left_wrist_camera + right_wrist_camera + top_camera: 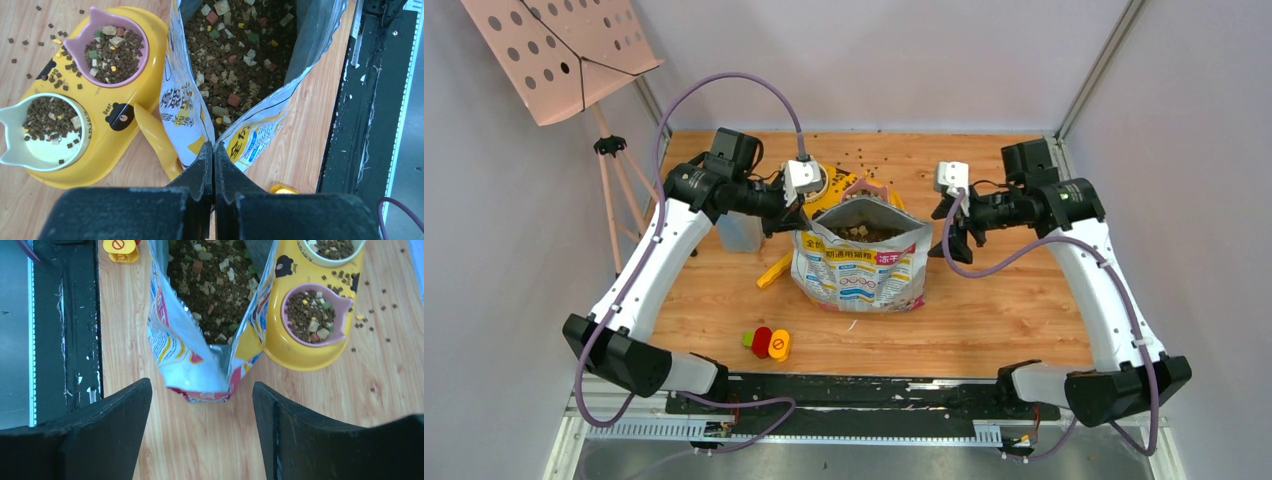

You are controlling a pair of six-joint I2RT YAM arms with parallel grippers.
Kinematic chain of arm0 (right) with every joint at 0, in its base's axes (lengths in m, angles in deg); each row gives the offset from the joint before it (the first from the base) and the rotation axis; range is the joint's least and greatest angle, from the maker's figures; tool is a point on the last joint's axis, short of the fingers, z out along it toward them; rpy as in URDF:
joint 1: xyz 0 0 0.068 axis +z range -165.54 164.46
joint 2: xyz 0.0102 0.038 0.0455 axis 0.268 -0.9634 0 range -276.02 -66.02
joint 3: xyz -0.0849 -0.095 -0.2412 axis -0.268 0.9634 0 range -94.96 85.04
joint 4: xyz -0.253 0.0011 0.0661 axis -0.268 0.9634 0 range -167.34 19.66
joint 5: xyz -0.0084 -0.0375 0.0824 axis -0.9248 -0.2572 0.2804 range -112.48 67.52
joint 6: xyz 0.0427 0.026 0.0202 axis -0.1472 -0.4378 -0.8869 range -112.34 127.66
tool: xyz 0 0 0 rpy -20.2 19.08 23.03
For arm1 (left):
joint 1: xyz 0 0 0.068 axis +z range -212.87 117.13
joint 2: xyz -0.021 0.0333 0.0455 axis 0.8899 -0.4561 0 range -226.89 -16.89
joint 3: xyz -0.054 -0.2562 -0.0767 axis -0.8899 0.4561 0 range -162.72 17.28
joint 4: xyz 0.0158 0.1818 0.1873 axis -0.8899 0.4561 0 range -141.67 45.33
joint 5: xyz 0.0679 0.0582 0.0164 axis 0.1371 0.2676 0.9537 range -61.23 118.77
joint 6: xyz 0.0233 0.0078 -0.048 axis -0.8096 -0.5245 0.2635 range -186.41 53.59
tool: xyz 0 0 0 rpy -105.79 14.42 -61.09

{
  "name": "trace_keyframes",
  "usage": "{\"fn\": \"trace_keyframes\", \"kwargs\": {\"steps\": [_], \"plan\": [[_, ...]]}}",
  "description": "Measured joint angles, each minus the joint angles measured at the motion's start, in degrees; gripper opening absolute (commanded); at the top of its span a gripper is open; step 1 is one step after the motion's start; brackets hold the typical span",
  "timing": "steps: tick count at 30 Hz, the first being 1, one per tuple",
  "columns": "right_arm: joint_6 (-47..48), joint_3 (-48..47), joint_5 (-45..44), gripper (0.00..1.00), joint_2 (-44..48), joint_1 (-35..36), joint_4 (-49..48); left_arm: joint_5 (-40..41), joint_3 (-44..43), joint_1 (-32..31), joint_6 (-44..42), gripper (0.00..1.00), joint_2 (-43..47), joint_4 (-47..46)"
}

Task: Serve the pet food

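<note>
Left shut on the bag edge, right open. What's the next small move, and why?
Probably close the right gripper on the bag and keep the left one shut. The right gripper is open, empty beside the bag, and the pink bowl and white bowl both hold pet food already, but only the left gripper holds the bag. White bowl is only part full, though.

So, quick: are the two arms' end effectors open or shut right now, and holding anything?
Left end effector: shut, pinching the edge of the foil bag.
Right end effector: open, holding nothing.
</note>
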Motion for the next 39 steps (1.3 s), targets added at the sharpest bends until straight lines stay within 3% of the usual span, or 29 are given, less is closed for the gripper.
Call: {"fn": "trace_keyframes", "kwargs": {"steps": [6,8,10,11,22,35,39], "plan": [[-1.09,-1.75,-1.29,0.65,-7.10,5.51,-3.96,0.35,0.00,-0.28,-0.28,0.00,0.39,0.57],[-1.33,-1.90,-1.70,0.47,-8.94,6.19,-4.87,0.85,0.00,-0.28,-0.87,0.00,0.52,0.87],[-1.46,-1.90,-2.01,0.13,-9.60,6.71,-5.11,1.49,0.00,-0.39,-1.66,0.00,0.74,1.01],[-1.53,-1.90,-2.16,0.01,-9.60,6.86,-5.07,1.95,0.00,-0.39,-2.16,0.00,0.90,1.25],[-1.84,-2.71,-5.99,0.00,-8.13,7.02,-1.77,4.48,-0.31,-0.07,-4.42,0.00,2.56,4.50],[0.17,-2.56,-6.75,0.00,-4.59,5.53,2.91,-2.03,-0.42,0.44,-1.86,0.00,2.56,3.65],[1.18,-0.98,-6.93,0.25,-1.77,5.62,3.04,-3.91,-0.39,0.44,-0.94,0.00,2.56,3.37]]}}
